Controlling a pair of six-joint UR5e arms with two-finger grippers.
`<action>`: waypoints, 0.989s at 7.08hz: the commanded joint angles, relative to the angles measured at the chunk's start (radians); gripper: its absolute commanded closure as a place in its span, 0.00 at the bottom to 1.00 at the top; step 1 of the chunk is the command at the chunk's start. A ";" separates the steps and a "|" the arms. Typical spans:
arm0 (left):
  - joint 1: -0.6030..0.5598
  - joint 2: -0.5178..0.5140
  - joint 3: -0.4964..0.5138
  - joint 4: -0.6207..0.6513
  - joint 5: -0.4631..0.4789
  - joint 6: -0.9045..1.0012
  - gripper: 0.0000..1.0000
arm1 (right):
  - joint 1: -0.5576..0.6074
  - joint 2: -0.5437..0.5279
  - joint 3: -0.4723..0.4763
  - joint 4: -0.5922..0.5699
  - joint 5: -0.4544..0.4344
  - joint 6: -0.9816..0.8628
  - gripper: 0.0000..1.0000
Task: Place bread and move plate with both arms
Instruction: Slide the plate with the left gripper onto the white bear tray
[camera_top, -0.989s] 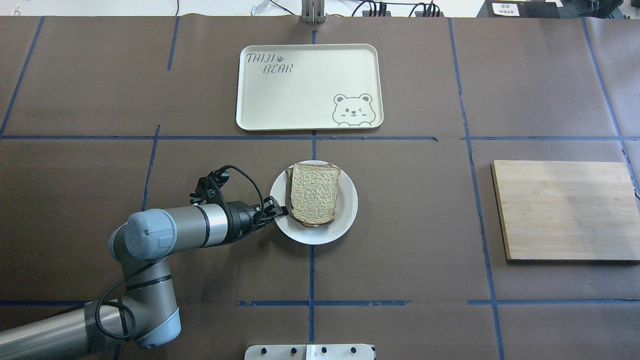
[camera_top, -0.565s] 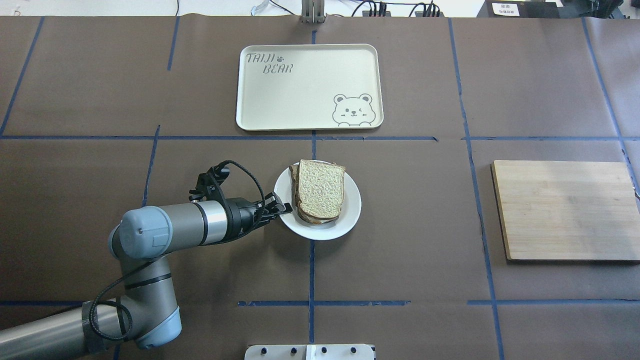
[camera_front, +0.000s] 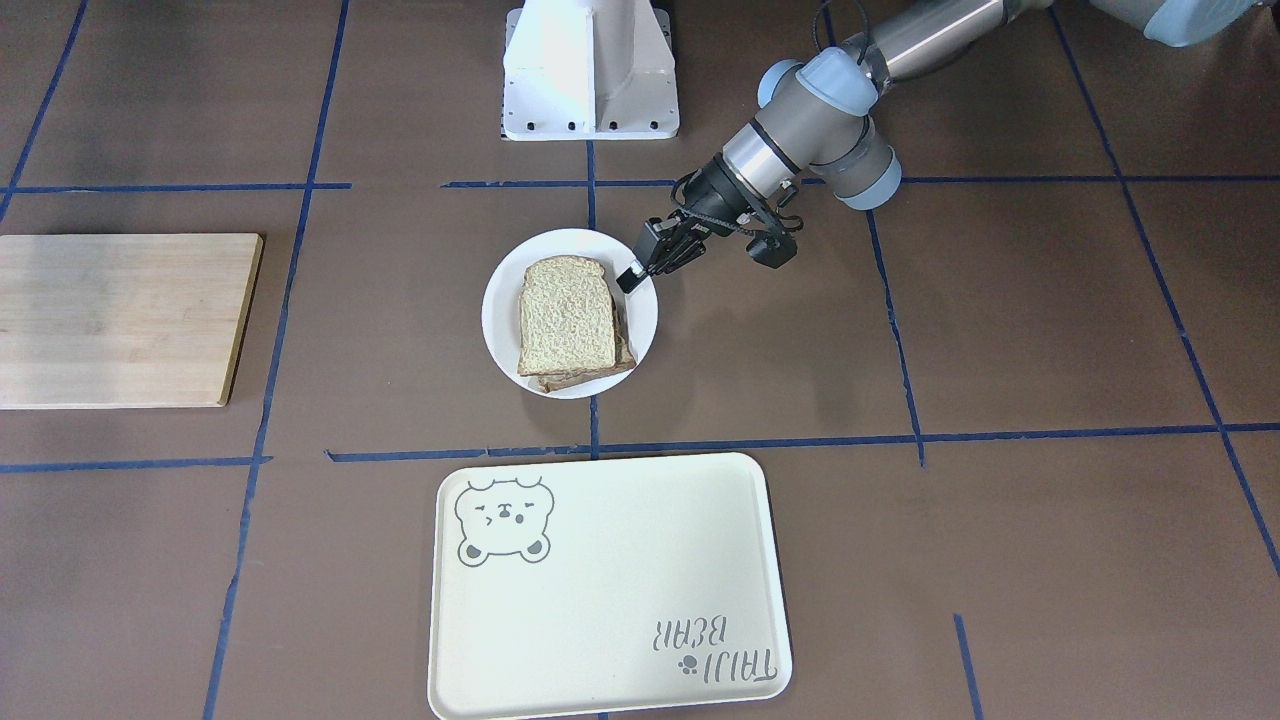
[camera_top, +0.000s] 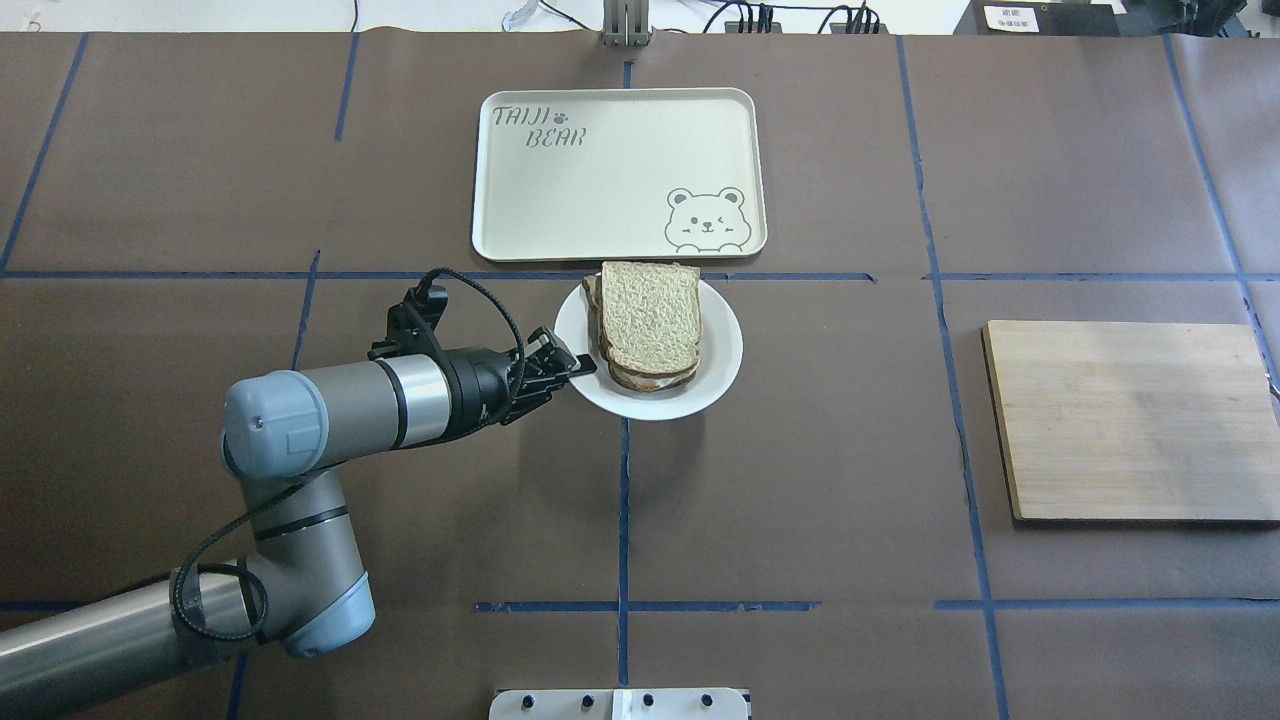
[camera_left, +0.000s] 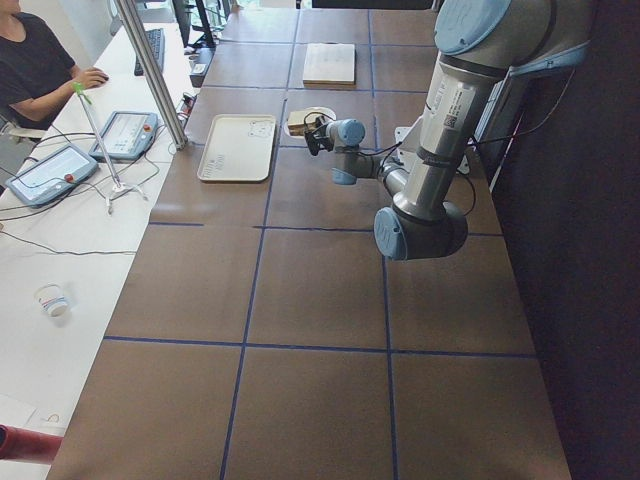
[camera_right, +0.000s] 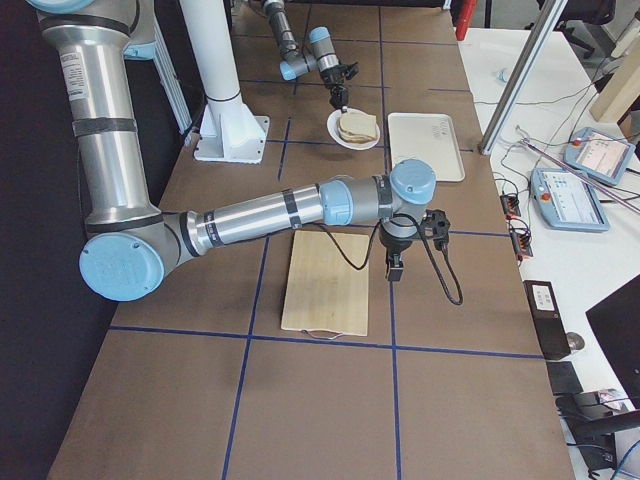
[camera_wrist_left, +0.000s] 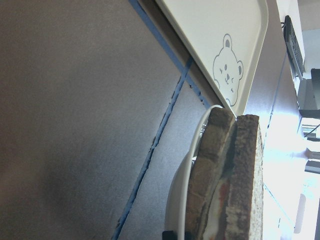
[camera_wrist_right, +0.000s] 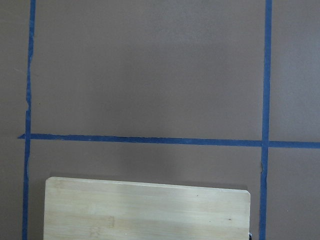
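The bread (camera_top: 650, 318) (camera_front: 566, 315) is a pale-brown slice lying on top of a darker slice on the small white plate (camera_top: 722, 352) (camera_front: 500, 300). My left gripper (camera_top: 575, 368) (camera_front: 632, 280) is shut on the plate's rim on the robot's left side. The plate hangs a little above the table, its far edge close to the tray's near edge. The left wrist view shows the stacked bread (camera_wrist_left: 246, 175) edge-on over the plate rim (camera_wrist_left: 177, 200). My right gripper (camera_right: 393, 272) shows only in the exterior right view, above the cutting board; I cannot tell its state.
A cream bear-print tray (camera_top: 600, 170) (camera_front: 600, 590) lies just beyond the plate. A wooden cutting board (camera_top: 1130, 420) (camera_front: 115, 320) (camera_wrist_right: 145, 210) lies on the robot's right. The white pedestal base (camera_front: 590, 70) stands at the robot's side. A person sits at a side desk (camera_left: 40, 70).
My left gripper has carried the plate with the bread away from the robot and slightly right, toward the tray's near edge. Tray and cutting board have not moved.
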 joint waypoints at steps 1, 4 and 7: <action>-0.066 -0.086 0.082 -0.002 0.040 -0.041 1.00 | 0.000 -0.006 0.010 0.001 0.000 0.001 0.00; -0.106 -0.246 0.353 0.001 0.199 -0.122 1.00 | 0.002 -0.002 0.010 0.001 0.000 0.003 0.00; -0.150 -0.340 0.575 0.004 0.226 -0.149 1.00 | 0.003 0.006 0.012 0.001 -0.002 0.013 0.00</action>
